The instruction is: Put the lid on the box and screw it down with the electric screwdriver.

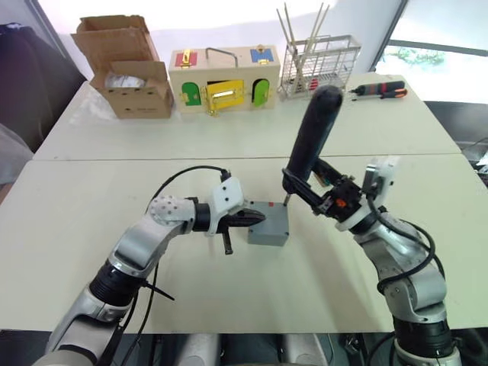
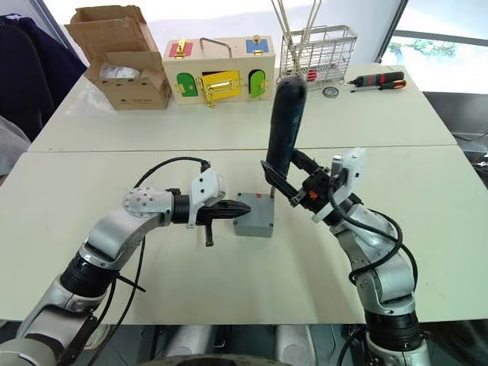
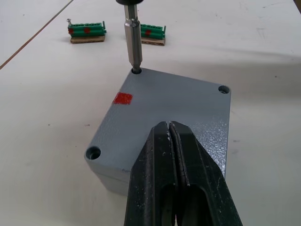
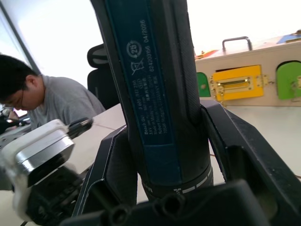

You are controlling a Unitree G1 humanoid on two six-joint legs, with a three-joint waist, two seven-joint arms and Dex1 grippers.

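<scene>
Right end effector (image 2: 293,183) holds the electric screwdriver (image 2: 285,126) bit-down on the lid (image 3: 169,117).

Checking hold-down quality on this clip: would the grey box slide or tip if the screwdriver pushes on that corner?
The box looks light and sits on a smooth table, so it could slide. The bit bears on one corner, which might tip it. The left gripper, shut and pressing the lid, probably steadies it.
</scene>
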